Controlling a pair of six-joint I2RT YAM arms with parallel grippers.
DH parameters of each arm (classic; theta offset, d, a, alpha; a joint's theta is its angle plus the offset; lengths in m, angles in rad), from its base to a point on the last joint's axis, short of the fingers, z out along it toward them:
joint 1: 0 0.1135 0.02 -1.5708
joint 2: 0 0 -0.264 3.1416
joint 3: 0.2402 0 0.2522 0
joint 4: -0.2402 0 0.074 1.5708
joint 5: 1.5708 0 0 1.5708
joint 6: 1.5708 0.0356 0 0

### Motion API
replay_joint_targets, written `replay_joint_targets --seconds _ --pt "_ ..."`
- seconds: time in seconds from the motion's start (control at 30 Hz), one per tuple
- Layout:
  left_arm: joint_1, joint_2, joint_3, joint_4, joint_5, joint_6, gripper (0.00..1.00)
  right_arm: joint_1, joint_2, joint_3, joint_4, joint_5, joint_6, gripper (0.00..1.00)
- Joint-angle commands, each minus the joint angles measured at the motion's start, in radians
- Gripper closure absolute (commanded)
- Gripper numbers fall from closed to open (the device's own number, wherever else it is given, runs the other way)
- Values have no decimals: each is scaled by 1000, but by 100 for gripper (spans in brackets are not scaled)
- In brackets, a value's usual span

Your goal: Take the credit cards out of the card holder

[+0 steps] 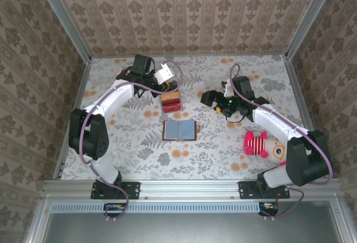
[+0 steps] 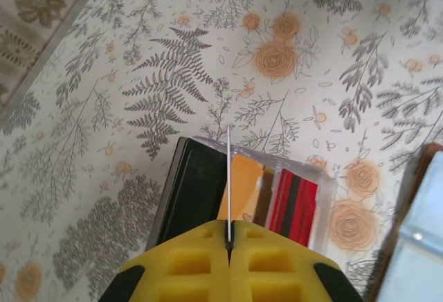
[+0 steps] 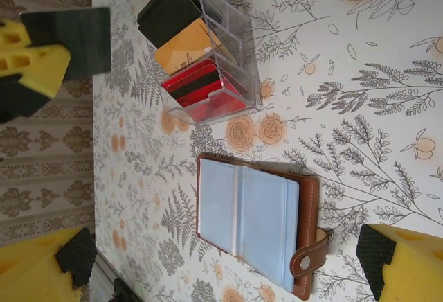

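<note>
The brown card holder (image 1: 179,130) lies open and flat on the floral table, its grey-blue inside (image 3: 252,219) facing up and its snap strap at one end. My left gripper (image 2: 229,227) is shut on one thin credit card (image 2: 228,177), seen edge-on and held upright just above the clear tray (image 2: 325,184). From the right wrist view that card (image 3: 73,39) looks dark grey between the yellow fingers. My right gripper (image 3: 221,271) hangs open above the table with nothing between its fingers; in the top view it (image 1: 207,99) is right of the tray.
The clear tray (image 1: 170,102) stands behind the card holder and holds black (image 3: 166,11), orange (image 3: 183,49) and red (image 3: 197,87) cards. A pink striped plush toy (image 1: 257,144) lies at the right front. Patterned walls and metal rails enclose the table.
</note>
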Motion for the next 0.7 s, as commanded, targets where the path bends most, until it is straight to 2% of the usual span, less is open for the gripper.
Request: replay_joint_targets --seconds 0.0,0.3,0.4,0.67 --pt "4 66 83 -59 -12 171 100 -5 -9 6 -28 5 -15 0" --pt "6 223 249 -190 1 265 100 -2 -1 -1 5 -46 -4 0" --pt "2 247 262 -202 -55 283 100 -3 0 -8 4 -50 -4 0" --pt "11 269 275 -236 -53 299 100 2 3 -20 41 -82 8 0"
